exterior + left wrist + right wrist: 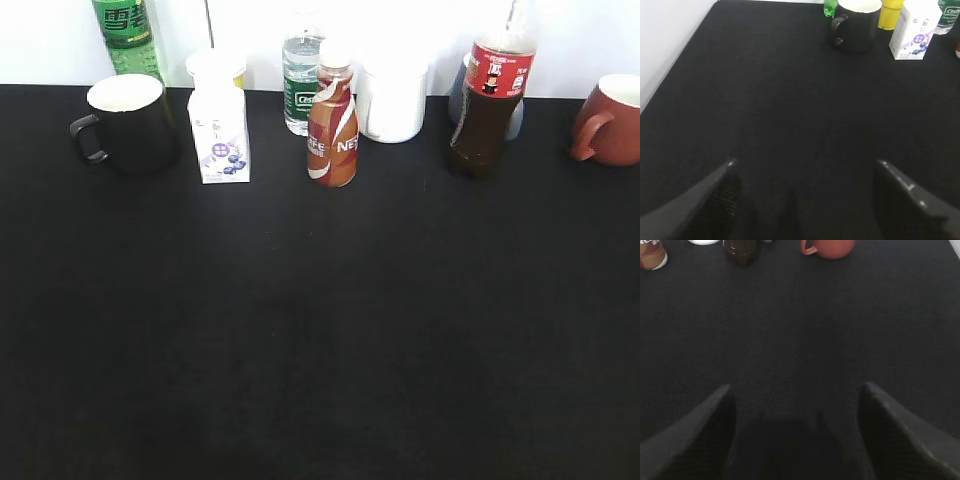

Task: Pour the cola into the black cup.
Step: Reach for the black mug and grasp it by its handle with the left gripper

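Note:
The cola bottle [490, 100] stands upright at the back right of the black table, dark liquid under a red label; its base shows at the top of the right wrist view [741, 249]. The black cup [125, 122], white inside, handle to the left, stands at the back left and also shows in the left wrist view [856, 25]. My left gripper [805, 165] is open and empty over bare table, well short of the cup. My right gripper [796, 390] is open and empty, well short of the cola. Neither gripper shows in the exterior view.
Along the back edge stand a green bottle [125, 35], a yellow-lidded cup [217, 68], a white carton [220, 135], a water bottle [302, 85], an orange-brown coffee bottle [332, 125], a white mug [392, 100] and a reddish-brown mug [612, 120]. The black table [320, 330] fills the foreground.

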Available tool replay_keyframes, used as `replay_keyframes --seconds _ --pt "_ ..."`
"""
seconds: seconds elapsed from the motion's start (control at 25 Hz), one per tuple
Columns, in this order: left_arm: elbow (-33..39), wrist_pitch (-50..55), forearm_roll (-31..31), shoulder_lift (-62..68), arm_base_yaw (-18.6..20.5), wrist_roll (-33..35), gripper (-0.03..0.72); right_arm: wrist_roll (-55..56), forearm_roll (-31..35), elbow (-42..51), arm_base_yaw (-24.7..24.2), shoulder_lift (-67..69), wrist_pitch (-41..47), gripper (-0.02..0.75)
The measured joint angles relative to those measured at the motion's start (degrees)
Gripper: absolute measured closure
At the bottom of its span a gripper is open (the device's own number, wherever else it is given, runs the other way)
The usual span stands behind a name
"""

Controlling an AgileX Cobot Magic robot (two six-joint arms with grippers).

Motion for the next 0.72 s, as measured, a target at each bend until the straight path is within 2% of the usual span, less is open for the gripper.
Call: replay_keyframes --seconds 0.28,0.36,0.44,0.56,0.64,0.72 --pt "0.0 -0.1 -0.4 0.0 0.0 0.0 0.097 0.0 0.0 0.0 0.0 0.0 0.0 0.164" --pt "-1.0 -4.0 -0.7 0.0 0.0 0.0 0.105 0.0 0.0 0.0 0.0 0.0 0.0 0.164" --pt "0.4 -18.8 -0.3 0.0 0.0 0.0 0.106 0.0 0.0 0.0 0.0 0.0 0.0 0.164" --pt "12.1 -47.5 0.0 5.3 0.0 0.0 0.106 0.0 0.0 0.0 0.0 0.0 0.0 0.164" --pt "16.7 -61.0 0.0 13.9 0.0 0.0 0.106 0.0 0.0 0.0 0.0 0.0 0.0 0.164" --pt "16.8 -70.9 0.0 26.9 0.0 0.0 0.106 0.0 0.0 0.0 0.0 0.0 0.0 0.164"
